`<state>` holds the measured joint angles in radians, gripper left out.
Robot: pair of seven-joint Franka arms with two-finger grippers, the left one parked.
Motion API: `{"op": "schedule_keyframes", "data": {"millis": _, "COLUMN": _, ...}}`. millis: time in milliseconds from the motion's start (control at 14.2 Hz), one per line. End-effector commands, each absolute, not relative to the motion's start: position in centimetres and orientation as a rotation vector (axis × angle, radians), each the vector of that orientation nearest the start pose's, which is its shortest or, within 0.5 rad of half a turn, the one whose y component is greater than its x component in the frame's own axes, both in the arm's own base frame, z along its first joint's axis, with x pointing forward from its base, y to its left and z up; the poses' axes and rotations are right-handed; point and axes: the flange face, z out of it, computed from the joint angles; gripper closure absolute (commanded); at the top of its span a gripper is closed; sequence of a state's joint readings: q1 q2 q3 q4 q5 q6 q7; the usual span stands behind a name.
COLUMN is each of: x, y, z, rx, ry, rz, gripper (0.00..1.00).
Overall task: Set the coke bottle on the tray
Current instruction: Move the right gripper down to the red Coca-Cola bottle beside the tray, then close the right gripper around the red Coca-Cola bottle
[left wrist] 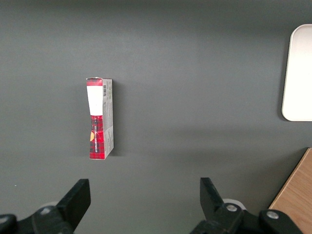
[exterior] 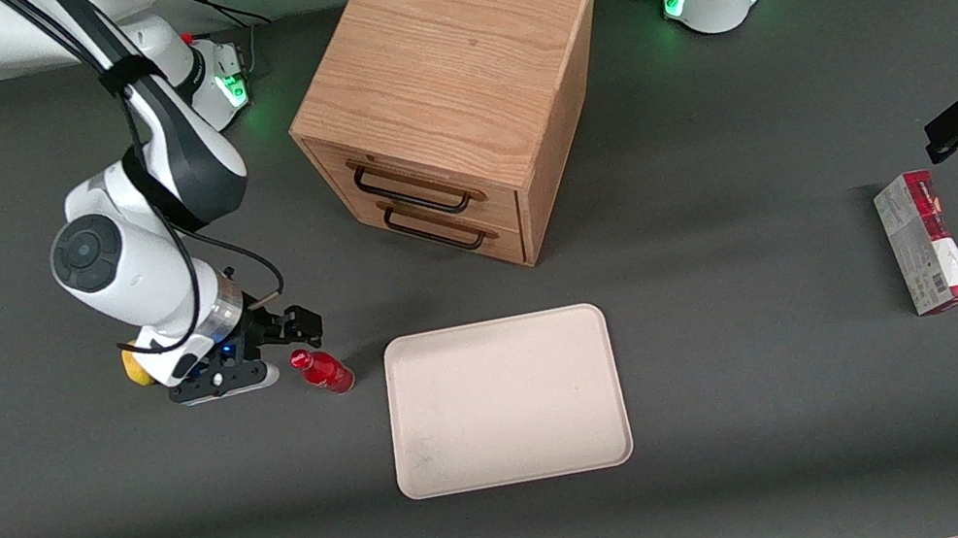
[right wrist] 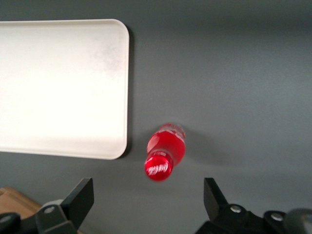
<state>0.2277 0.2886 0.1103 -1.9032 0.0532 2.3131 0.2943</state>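
Currently the coke bottle (exterior: 323, 371) stands upright on the table, just beside the tray (exterior: 514, 460) toward the working arm's end and not touching it. The gripper (exterior: 271, 345) hovers close by the bottle with its fingers (right wrist: 80, 196) spread wide and nothing between them. Recommended practice: centre the spread fingers over the cap (right wrist: 158, 167), descend squarely, and close on the body below the narrow neck, since the glossy bottle would likely tip under an off-centre contact.

Robot lab: bench-mounted arms (exterior: 154, 159), cables.
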Motion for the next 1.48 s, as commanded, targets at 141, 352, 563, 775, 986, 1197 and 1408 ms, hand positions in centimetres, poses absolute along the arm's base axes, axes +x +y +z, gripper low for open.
{"op": "schedule_keyframes", "data": {"millis": 141, "x": 60.0, "y": 21.1, "z": 32.2, "rx": -3.04, "ry": -0.034, "rz": -0.209, "gripper": 0.0}}
{"op": "schedule_keyframes", "data": {"millis": 352, "x": 59.9, "y": 21.2, "z": 30.9, "rx": -3.076, "ry": -0.101, "rz": -0.204, "gripper": 0.24}}
{"op": "schedule_keyframes", "data": {"millis": 563, "x": 59.8, "y": 21.4, "z": 30.9, "rx": -3.077, "ry": -0.105, "rz": -0.195, "gripper": 1.0}}
{"op": "schedule_keyframes", "data": {"millis": 775, "x": 59.5, "y": 21.4, "z": 30.4, "rx": -3.082, "ry": -0.094, "rz": -0.172, "gripper": 1.0}}
{"op": "schedule_keyframes", "data": {"millis": 986, "x": 60.1, "y": 21.5, "z": 31.6, "rx": -3.07, "ry": -0.073, "rz": -0.194, "gripper": 1.0}}
{"op": "schedule_keyframes", "data": {"millis": 1197, "x": 63.3, "y": 21.5, "z": 38.8, "rx": -3.074, "ry": 0.015, "rz": -0.183, "gripper": 1.0}}
{"op": "schedule_keyframes", "data": {"millis": 1408, "x": 65.2, "y": 20.7, "z": 45.4, "rx": -3.105, "ry": 0.051, "rz": -0.086, "gripper": 1.0}}
